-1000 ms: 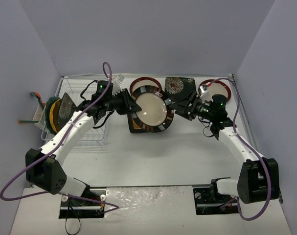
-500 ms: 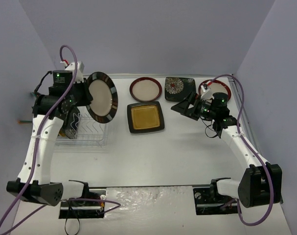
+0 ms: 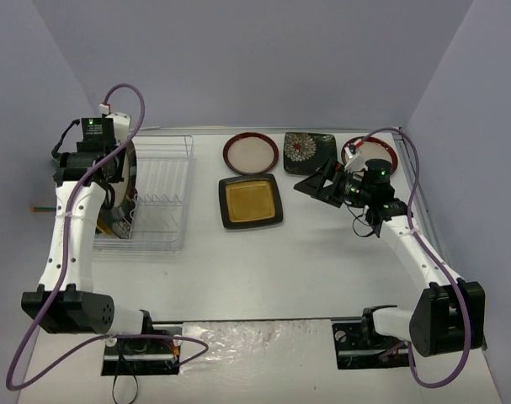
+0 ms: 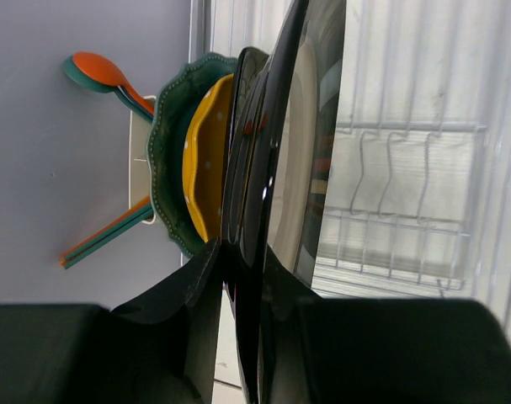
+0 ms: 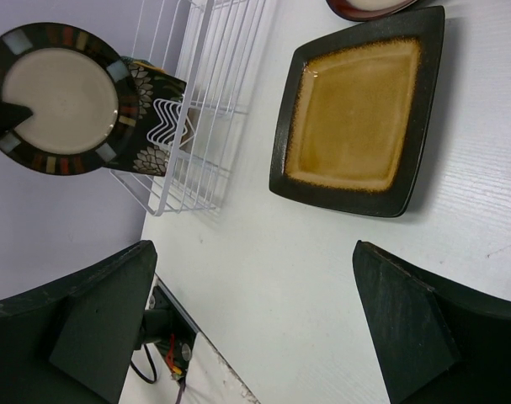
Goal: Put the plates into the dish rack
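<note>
My left gripper is shut on a round cream plate with a dark patterned rim and holds it upright, edge-on, over the left end of the dish rack. In the left wrist view the gripper pinches that plate beside a black plate, a yellow dotted plate and a scalloped teal plate, all standing. My right gripper is open and empty above the table; it also shows in the right wrist view. The square black-amber plate lies flat.
On the table lie the black-amber plate, a red-rimmed round plate, a black floral square plate and another red-rimmed plate partly behind the right arm. Orange and teal utensils stand in the caddy on the rack's left.
My left arm carried the dark-rimmed plate from the table's middle to the rack's left end and turned it edge-on. The right gripper opened slightly wider, then stayed still.
</note>
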Controlling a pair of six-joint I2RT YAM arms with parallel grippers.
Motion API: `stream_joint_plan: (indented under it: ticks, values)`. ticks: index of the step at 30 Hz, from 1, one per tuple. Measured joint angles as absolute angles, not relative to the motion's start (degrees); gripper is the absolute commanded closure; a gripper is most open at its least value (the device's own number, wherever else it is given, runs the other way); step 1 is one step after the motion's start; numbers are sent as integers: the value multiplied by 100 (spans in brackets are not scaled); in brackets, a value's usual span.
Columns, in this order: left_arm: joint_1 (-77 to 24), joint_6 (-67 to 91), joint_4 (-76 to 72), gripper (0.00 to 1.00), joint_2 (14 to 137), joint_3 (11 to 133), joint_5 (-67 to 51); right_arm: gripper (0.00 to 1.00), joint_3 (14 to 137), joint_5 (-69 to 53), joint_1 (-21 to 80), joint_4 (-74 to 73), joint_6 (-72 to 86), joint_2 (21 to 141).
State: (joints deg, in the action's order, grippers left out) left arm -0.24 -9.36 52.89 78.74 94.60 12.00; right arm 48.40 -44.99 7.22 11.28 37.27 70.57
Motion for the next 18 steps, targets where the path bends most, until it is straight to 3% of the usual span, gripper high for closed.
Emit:
stream_joint_plan:
  ticks: [18]
  values:
    - [399, -1216, 4494, 100, 8361, 8445, 989, 0, 4840, -4499, 722, 1127, 3672, 7126]
